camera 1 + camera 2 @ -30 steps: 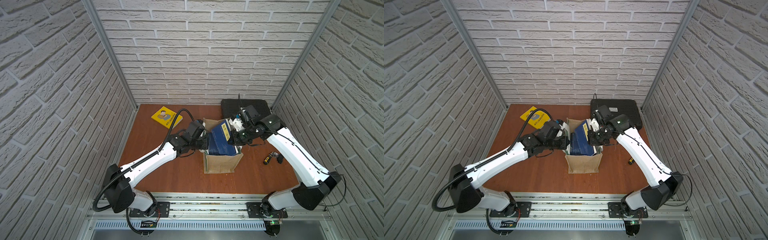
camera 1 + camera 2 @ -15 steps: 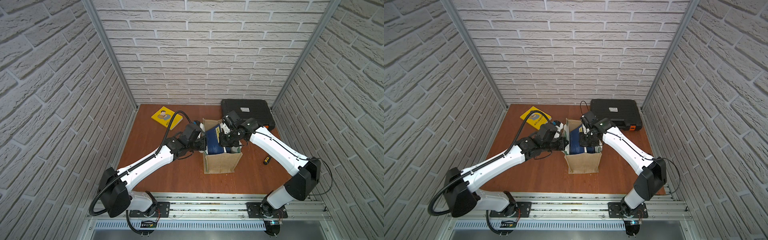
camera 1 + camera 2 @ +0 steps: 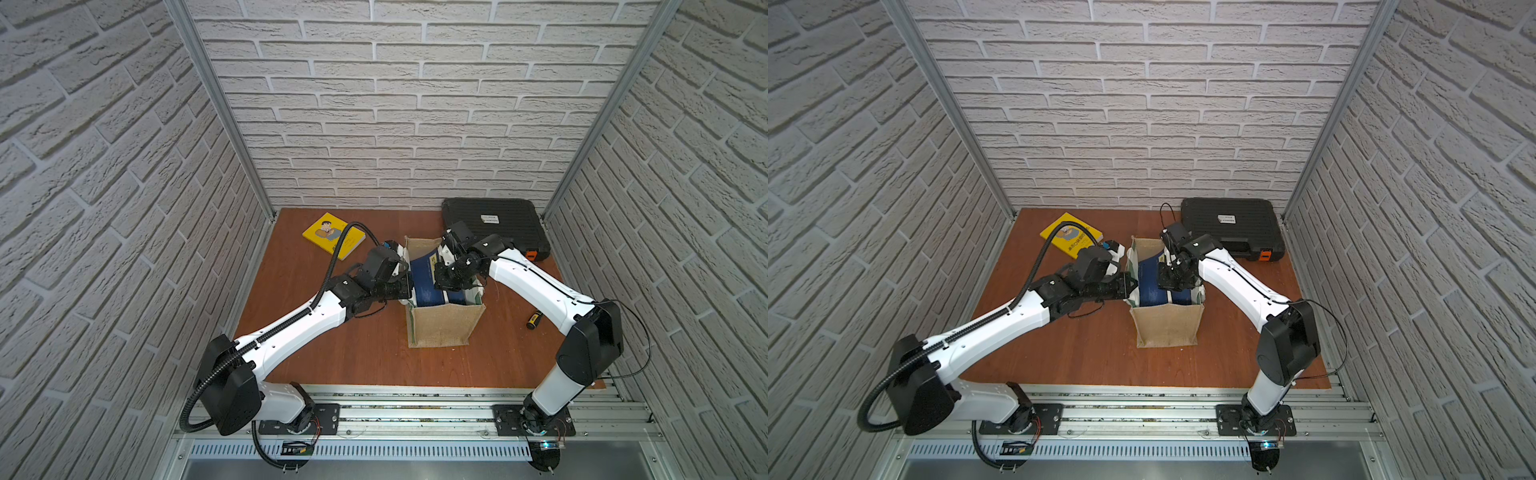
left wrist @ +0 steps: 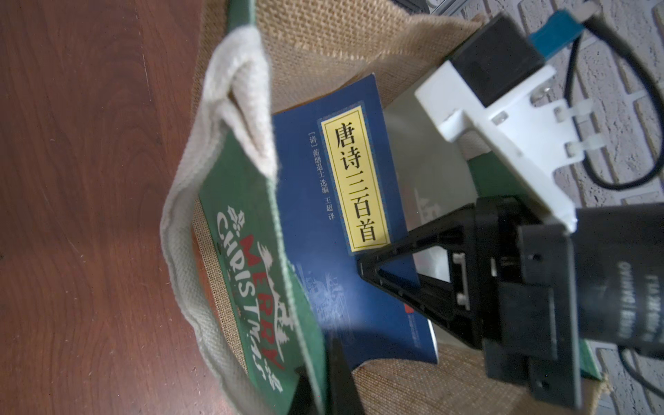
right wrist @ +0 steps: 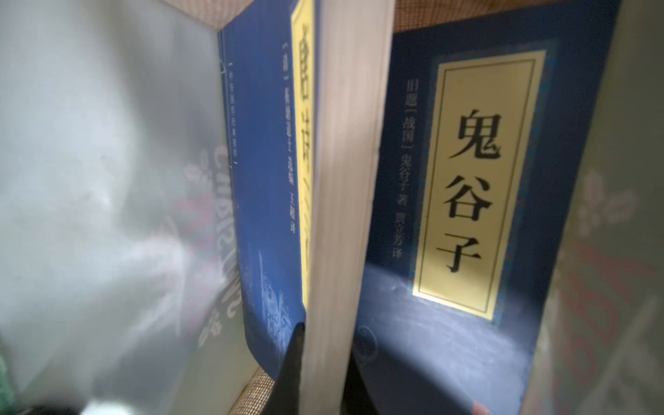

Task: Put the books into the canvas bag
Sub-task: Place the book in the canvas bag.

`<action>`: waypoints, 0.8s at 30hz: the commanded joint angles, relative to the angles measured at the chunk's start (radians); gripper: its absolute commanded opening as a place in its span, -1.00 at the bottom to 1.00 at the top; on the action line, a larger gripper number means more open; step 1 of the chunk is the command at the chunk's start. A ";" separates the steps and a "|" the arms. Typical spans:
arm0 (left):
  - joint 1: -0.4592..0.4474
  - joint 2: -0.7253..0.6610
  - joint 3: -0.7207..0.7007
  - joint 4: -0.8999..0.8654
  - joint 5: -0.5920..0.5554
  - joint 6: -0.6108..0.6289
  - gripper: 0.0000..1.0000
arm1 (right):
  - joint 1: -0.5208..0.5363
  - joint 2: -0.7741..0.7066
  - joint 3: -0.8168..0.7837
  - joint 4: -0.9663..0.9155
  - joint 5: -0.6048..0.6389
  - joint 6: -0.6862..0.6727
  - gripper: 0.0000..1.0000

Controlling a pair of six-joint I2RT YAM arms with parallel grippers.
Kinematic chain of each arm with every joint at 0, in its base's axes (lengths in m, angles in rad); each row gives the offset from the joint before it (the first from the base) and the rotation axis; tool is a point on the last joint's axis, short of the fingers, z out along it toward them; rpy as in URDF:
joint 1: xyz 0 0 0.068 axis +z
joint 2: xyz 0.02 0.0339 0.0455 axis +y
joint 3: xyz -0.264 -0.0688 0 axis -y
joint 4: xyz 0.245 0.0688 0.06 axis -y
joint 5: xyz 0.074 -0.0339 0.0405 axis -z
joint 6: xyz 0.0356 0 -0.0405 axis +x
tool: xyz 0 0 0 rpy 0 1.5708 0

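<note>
L arm comes in from the side. The left gripper [image 3: 406, 287] sits at the left rim of the canvas bag [image 3: 442, 328], jaws narrow. They pinch the bag's green panel [image 4: 251, 230], the one w/ the "Merry Christmas" lettering. In the left wrist view the panel's edge runs down between the dark fingertips [image 4: 339, 381]. The white handle [image 4: 230, 107] flops over that same rim. The bag stands upright mid-table [image 3: 374, 353], mouth open.

R arm reaches over from the opposite side, w/ the right gripper [image 3: 446, 279] down in the bag's mouth. Its jaws are close together, clamped on a navy book [image 4: 345, 222] w/ a yellow title label. The right wrist view shows the book's pale page block squeezed between the two black fingers [image 5: 291, 355]. The book is tilted, not upright, leaning inside the bag's walls w/ its cover facing the L arm's side.

A second navy book [image 5: 467, 179], also yellow-labelled, is in the bag right beside the held one.

The yellow book [image 3: 333, 235] lies flat on the table toward the far-left corner, well apart from the bag. The black case [image 3: 494, 224] sits at the far right, behind the R arm's wrist. A small yellow-and-black item [image 3: 534, 320] lies on the table right of the bag. It's possibly a battery, but it's too small to ID.
</note>
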 commanded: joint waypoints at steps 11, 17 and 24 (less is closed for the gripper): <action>0.136 -0.133 0.064 -0.017 0.011 0.099 -0.54 | -0.039 -0.155 0.120 -0.142 0.181 -0.040 0.16; 0.305 -0.128 0.142 -0.127 0.047 0.186 -0.26 | -0.009 -0.227 0.144 -0.073 0.147 -0.043 0.06; 0.569 0.018 0.246 -0.211 0.133 0.247 0.05 | 0.147 -0.134 0.249 -0.023 0.266 -0.081 0.02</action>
